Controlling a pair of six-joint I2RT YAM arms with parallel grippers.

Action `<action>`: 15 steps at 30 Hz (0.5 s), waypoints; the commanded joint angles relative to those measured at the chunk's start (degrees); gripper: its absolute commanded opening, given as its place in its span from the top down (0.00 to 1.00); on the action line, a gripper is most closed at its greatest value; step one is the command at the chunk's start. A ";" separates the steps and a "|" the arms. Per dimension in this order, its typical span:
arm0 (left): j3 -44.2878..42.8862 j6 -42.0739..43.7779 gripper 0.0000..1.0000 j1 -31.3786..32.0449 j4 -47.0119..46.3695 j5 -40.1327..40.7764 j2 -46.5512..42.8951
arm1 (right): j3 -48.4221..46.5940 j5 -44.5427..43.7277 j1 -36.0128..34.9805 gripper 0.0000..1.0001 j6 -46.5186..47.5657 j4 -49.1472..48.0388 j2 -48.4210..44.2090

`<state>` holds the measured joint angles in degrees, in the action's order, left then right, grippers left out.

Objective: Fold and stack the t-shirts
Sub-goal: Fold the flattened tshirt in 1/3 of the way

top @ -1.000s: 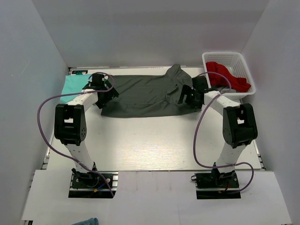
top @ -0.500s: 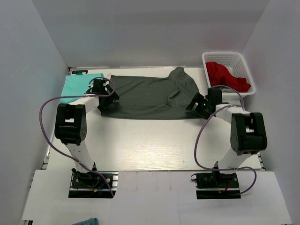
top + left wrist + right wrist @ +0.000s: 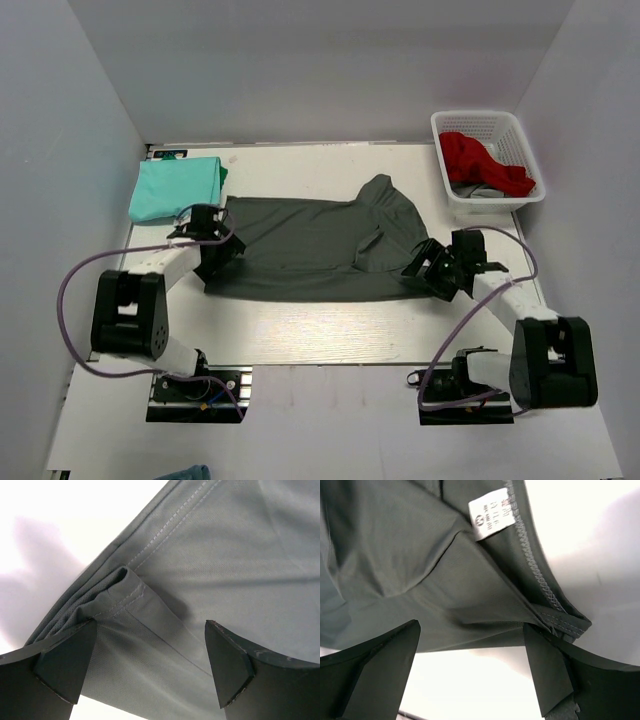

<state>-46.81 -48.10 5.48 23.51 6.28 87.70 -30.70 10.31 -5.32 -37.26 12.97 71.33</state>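
The dark grey shirt [image 3: 320, 250] lies spread flat on the table [image 3: 330, 330], to the left of the white basket [image 3: 445, 185] and nearer to the arm bases than the basket is. Its long side runs left to right, and one sleeve is turned up toward the basket. The left hand [image 3: 212, 255] is at the end of the shirt that is far from the basket. In the left wrist view its two fingers [image 3: 65, 665] stand wide apart, so this hand is open. A small bunched fold of the hem lies against one finger, and the flat cloth lies between the two. The right hand [image 3: 432, 272] is at the end of the shirt near the basket, at the near corner. It is also open: the fingers are spread, and the stitched corner of the shirt lies just beside one of them. A white label [image 3: 492, 514] shows on the cloth above this hand. The green shirt [image 3: 175, 188] lies folded on the table, far to the left of the basket, touching or almost touching the far left corner of the grey shirt. In the basket lies a red cloth [image 3: 480, 160].
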 commanded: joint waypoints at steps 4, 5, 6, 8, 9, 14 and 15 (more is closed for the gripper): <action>6.46 -2.44 0.00 -0.11 11.82 4.52 -11.49 | 0.48 -6.18 -0.13 0.10 2.95 16.47 -9.79; 5.77 -2.44 0.00 -0.11 11.82 4.53 -12.72 | -1.71 -5.83 -0.30 0.10 3.85 16.99 -10.94; 3.67 -1.83 0.00 -0.11 12.52 5.22 -14.38 | -2.52 -4.87 -0.56 0.10 6.47 17.17 -13.91; 0.33 -1.30 0.00 -0.11 12.53 5.93 -15.02 | -6.81 -1.00 -1.71 0.10 8.94 17.35 -15.34; -0.64 -1.30 0.00 -0.11 12.53 6.45 -15.62 | -8.22 -0.03 -2.14 0.10 10.69 16.92 -16.21; -4.34 -1.30 0.00 -0.11 13.14 8.48 -16.68 | -11.30 9.82 -8.02 0.10 13.52 9.27 -11.24; -4.35 -0.78 0.00 -0.11 13.14 8.48 -16.69 | -11.92 10.17 -8.82 0.10 13.52 6.65 -8.25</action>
<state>-49.25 -49.52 5.43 35.70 12.32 73.06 -40.03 14.90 -11.66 -26.96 24.84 57.80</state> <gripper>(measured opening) 0.995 0.905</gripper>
